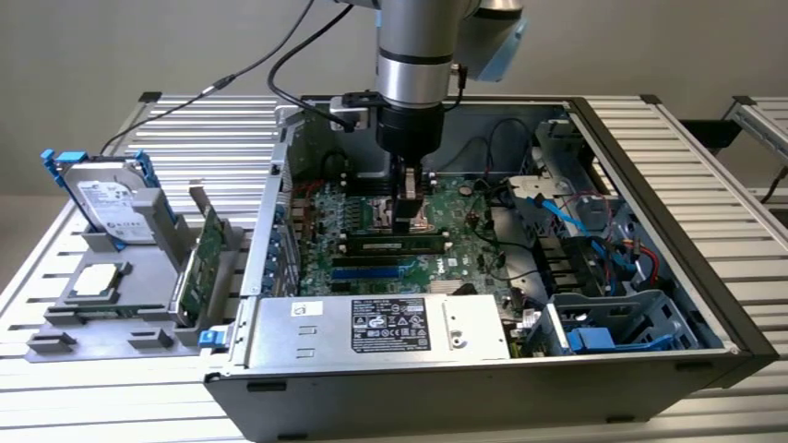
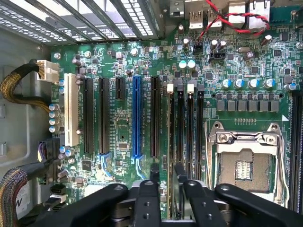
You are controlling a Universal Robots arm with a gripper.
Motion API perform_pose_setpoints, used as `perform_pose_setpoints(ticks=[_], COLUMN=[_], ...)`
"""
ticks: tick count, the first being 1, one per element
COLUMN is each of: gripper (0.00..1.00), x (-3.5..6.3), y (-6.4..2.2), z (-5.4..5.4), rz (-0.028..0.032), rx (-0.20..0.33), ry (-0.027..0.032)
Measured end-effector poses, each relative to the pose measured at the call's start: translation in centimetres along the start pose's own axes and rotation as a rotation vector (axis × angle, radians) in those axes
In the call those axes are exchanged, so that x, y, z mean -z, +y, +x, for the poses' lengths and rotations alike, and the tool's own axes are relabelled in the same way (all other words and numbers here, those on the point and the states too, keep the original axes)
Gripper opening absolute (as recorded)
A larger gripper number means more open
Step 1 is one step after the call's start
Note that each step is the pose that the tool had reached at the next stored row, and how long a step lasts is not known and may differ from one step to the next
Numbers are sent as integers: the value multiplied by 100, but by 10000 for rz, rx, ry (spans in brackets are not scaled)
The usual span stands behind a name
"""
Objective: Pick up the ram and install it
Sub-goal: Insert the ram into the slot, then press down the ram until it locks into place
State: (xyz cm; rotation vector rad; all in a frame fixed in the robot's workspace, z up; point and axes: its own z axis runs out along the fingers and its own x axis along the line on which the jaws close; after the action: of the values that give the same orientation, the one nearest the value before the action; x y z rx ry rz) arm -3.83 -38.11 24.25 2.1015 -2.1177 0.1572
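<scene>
Gripper (image 2: 167, 172) straddling slim green ram (image 2: 170, 142), seated

The arm hangs straight down, its gripper (image 2: 167, 172) low (black fingers (image 2: 180, 171) narrowly parted, tips pointing downward).

My arm (image 1: 415, 37) is a silver-grey tube with a black wrist part. My gripper (image 2: 167, 174) is black, with jointed links and small round screws. Black cables (image 1: 290, 41) hang beside me.

An open computer case (image 1: 689, 240) lies on the bench (image 1: 87, 277). Inside sits a green board (image 2: 123, 61). A hard drive (image 1: 111, 198) stands outside, near a grey holder (image 1: 92, 318).
</scene>
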Motion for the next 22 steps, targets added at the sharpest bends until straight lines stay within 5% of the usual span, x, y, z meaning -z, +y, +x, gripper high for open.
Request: perform_pose_setpoints(ticks=[2,4,22], gripper=[12,11,11], x=[0,0,-53], y=[0,0,-2], z=[0,0,-9], rz=[-1,0,0], rx=[0,0,1], ry=[0,1,1])
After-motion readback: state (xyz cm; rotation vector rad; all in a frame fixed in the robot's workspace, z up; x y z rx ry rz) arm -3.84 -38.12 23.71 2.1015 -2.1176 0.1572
